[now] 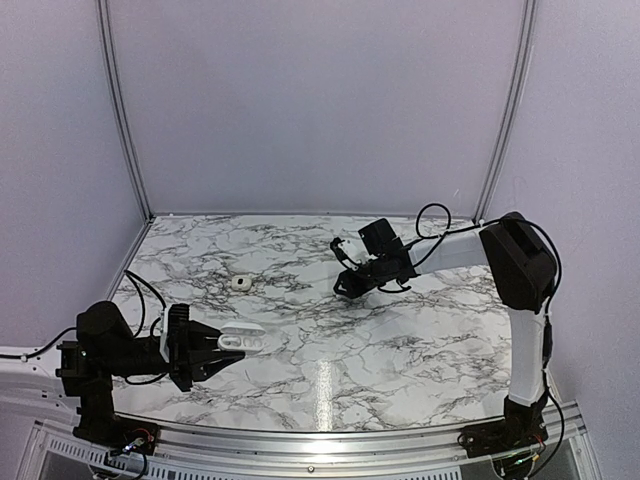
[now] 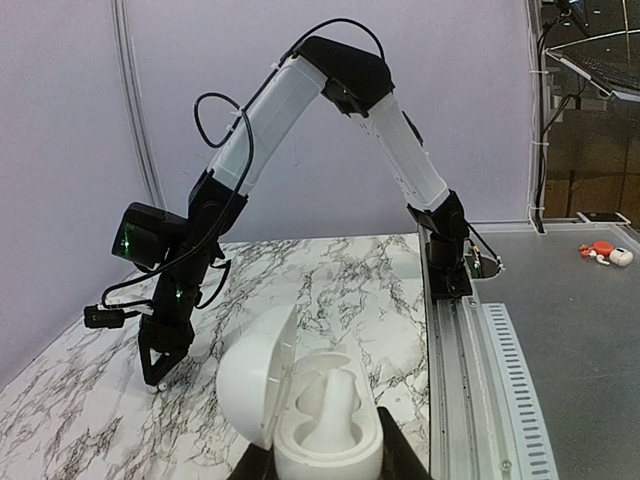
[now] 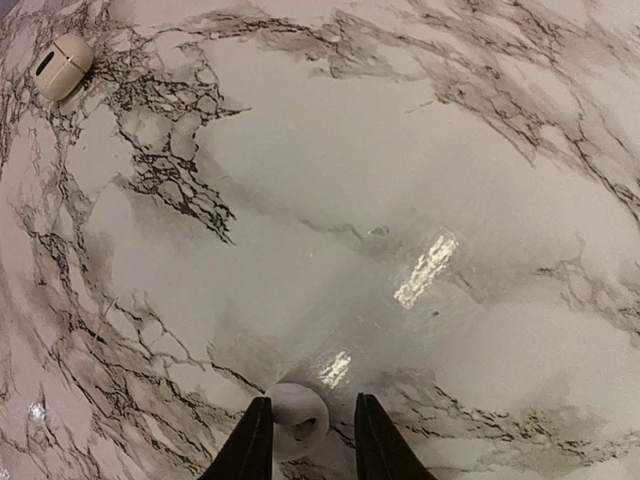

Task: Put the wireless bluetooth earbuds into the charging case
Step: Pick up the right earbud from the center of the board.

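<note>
Over the marble table (image 3: 420, 150), the right gripper (image 3: 312, 415) stands with its jaws spread to either side of one wireless earbud (image 3: 298, 420). The small white piece lies on the tabletop between the two dark fingers (image 3: 252, 445). It sits against one finger, with a sliver of table showing before the other, so it is bracketed, not yet pinched. A second earbud (image 3: 62, 65) rests well apart on the marble, in the far corner of the wrist view. At the near left, the left gripper (image 1: 222, 347) is pressed onto the charging case (image 2: 330, 445), holding it off the table with its lid (image 2: 255, 385) swung open. Whether the pale shape standing in the case's well is a seated earbud or only moulding cannot be told.

The likely trouble starts with that off-centre fit. As the jaws close, one finger would reach the rounded, glossy shell first and could push it sideways, roll it, or squirt it out across the smooth stone. A grip that does land may catch the earbud crooked, and a tilted piece would probably jam at the socket mouth or perch there unseated. The raised lid also stands where an incoming gripper could knock it, which might shift the case in the left gripper's hold
</note>
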Motion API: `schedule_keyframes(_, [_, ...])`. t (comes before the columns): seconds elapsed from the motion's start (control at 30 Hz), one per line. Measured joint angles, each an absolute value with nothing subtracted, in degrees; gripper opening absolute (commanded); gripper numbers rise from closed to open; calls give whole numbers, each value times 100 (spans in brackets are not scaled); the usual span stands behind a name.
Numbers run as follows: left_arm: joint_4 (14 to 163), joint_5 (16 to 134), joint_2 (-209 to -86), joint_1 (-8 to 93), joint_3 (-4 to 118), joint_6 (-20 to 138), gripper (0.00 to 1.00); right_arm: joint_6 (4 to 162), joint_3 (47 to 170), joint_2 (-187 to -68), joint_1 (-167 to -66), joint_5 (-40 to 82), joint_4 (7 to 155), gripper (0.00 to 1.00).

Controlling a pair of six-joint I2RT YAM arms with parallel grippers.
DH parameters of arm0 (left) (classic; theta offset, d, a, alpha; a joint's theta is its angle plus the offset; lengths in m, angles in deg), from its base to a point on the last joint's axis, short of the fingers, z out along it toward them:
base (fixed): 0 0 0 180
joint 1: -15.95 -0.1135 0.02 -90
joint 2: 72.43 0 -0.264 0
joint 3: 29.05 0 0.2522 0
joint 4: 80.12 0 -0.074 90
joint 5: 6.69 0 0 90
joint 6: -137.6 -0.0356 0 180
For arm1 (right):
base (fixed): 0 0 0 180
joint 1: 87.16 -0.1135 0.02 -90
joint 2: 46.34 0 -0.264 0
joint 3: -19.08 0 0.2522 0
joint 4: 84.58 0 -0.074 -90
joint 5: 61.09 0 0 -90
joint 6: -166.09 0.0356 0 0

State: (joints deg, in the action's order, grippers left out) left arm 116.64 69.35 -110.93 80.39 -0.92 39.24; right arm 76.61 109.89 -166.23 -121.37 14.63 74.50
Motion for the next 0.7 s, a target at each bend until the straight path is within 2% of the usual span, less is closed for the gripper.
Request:
schedule_keyframes(0.17, [11664, 6944, -11102, 8039, -92, 3922, 0, 7661, 10983, -16595, -12137, 1470, 7459, 29])
schedule_keyframes(0.3, [11664, 6946, -11102, 8039, -92, 3922, 0, 7670, 10983, -16497, -12135, 1465, 7465, 33])
schedule_keyframes(0.7, [11664, 6972, -11098, 8039, -92, 3922, 0, 7676, 10983, -16418, -12131, 1546, 7441, 30])
